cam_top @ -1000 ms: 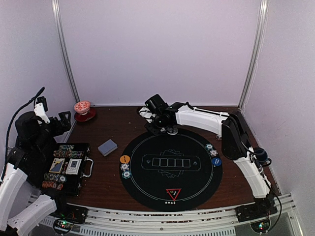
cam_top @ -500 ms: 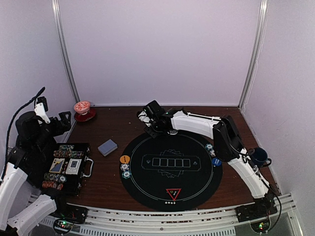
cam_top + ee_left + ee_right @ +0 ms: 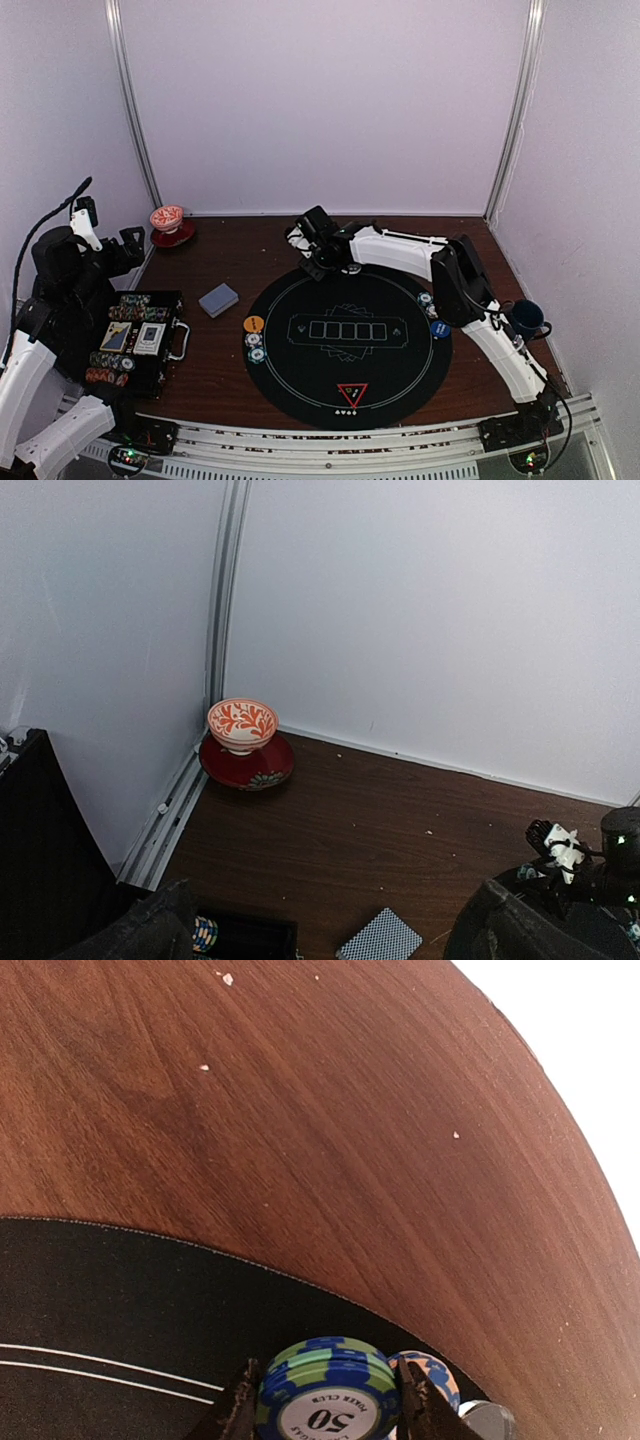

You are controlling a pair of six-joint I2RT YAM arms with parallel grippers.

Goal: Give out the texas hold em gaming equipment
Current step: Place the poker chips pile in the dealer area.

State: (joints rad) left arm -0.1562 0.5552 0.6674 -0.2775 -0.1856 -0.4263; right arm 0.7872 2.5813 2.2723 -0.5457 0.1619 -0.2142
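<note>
The table (image 3: 230,250) carries one round black mat (image 3: 300,380) at its centre, printed with five card outlines in a row.

**Right arm.** The right gripper (image 3: 325,1405) is at the far edge of the mat, toward the far edge of the table. Its jaws are clenched on a green-and-blue chip stack (image 3: 322,1372) whose top face reads 50. The number of chips in the stack cannot be told. One further blue-and-pink chip (image 3: 432,1368) lies just beside it.

**Left arm.** The left gripper (image 3: 325,932) is raised over the left edge of the table. Its fingers (image 3: 150,930) are spread wide and grasp nothing.

**Equipment on the mat.**
- One orange button (image 3: 253,324) and two chips (image 3: 255,347) are at the mat's left rim.
- One blue button (image 3: 439,328) and two more chips (image 3: 429,304) are at the right rim.
- One red triangle marker (image 3: 352,393) is at the near rim.

**Equipment off the mat.**
- One deck of cards (image 3: 218,299) lies on the wood between the mat and the open case (image 3: 170,300).
- The case sits at the left edge and holds several chip rows.

**Other items.** One red-and-white cup (image 3: 167,217) on a saucer stands in the far left corner. One dark blue mug (image 3: 526,318) stands at the right edge.
</note>
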